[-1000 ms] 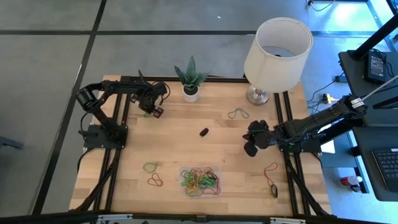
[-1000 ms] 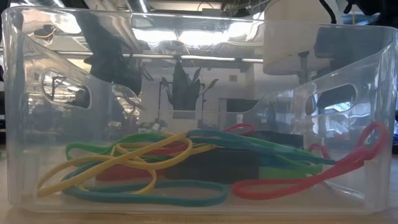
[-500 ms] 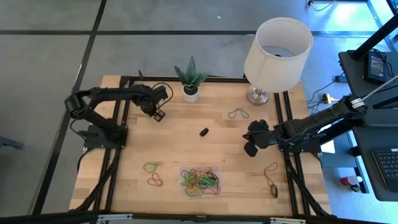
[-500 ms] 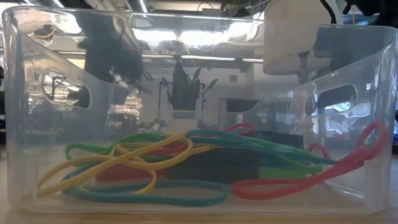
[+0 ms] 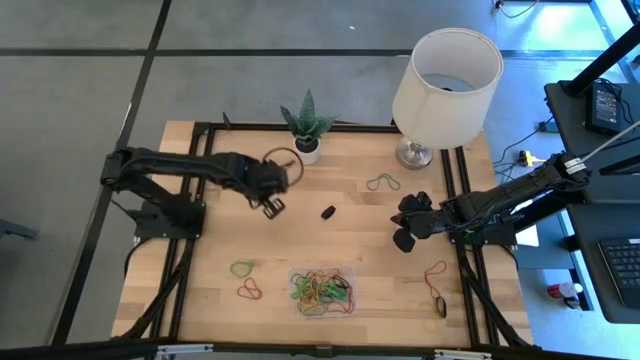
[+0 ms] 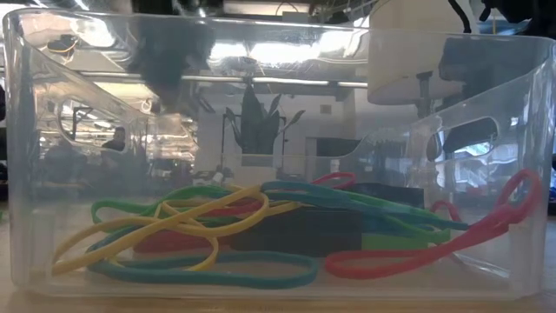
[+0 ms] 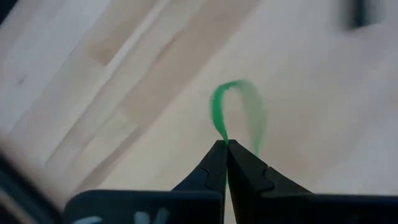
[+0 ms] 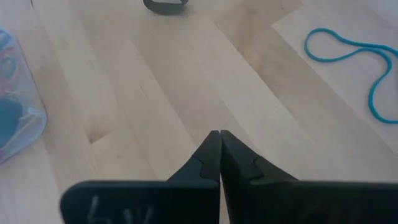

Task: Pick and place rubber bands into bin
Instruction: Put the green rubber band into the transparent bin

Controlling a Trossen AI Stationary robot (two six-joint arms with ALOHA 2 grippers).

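Note:
My left gripper is shut on a green rubber band and hangs above the table's middle left, short of the plant pot. The clear bin sits by the near edge with several coloured rubber bands inside. Loose bands lie flat on the wood: a green one, a red one, a blue-grey one and a red one. My right gripper is shut on nothing, low over the table's right. My left gripper pinches the green band at one end of its loop between its two fingertips, coming from above and pointing steeply down. The rest of the loop stands out past the tips, clear of the table, blurred.
A small black chunk lies mid-table. A white pot with a plant and a lamp stand at the far edge. A red band lies near the right front corner. Bare wood lies between my left gripper and the bin.
My left gripper has risen from the far left of the table, beside the plant, and swung toward the table's middle and near side, carrying the green band up off the wood. My right arm has kept still.

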